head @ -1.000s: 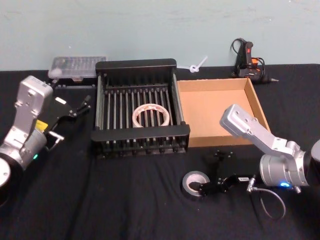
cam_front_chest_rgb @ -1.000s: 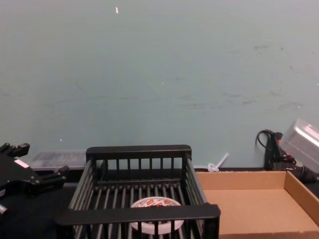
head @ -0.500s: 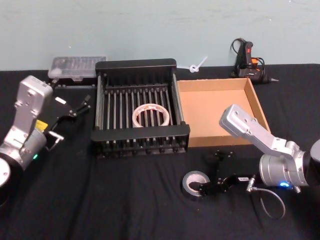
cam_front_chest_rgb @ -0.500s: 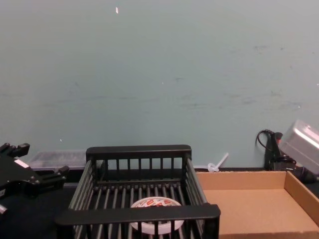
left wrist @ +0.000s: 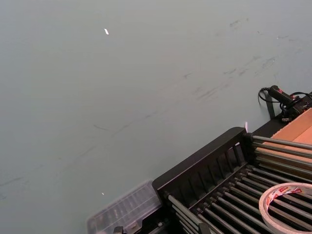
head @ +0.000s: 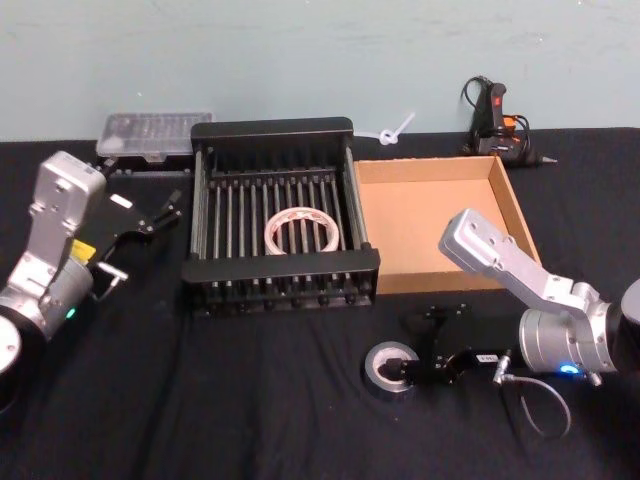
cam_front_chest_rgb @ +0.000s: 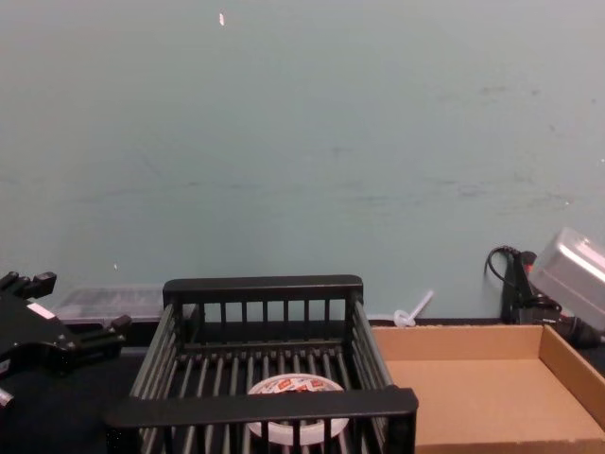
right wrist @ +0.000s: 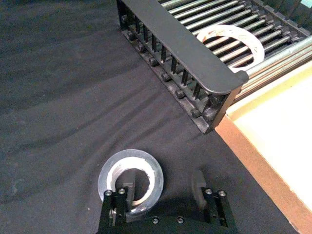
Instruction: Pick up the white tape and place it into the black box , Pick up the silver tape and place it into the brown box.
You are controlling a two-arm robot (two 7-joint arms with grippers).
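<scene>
The silver tape lies flat on the black cloth in front of the brown box. My right gripper is low over it and open; in the right wrist view one finger sits inside the silver tape's core and the other stands outside its wall. The white tape lies flat on the bars of the black box, also seen as the white tape past the crate's rim. My left gripper hangs open left of the crate.
A clear plastic case lies behind the crate at the back left. A glue gun with its cable and a white zip tie lie by the wall behind the brown box, whose floor is bare.
My right gripper has begun to close over the silver tape, with one finger in its core. The left arm and both boxes have not moved.
</scene>
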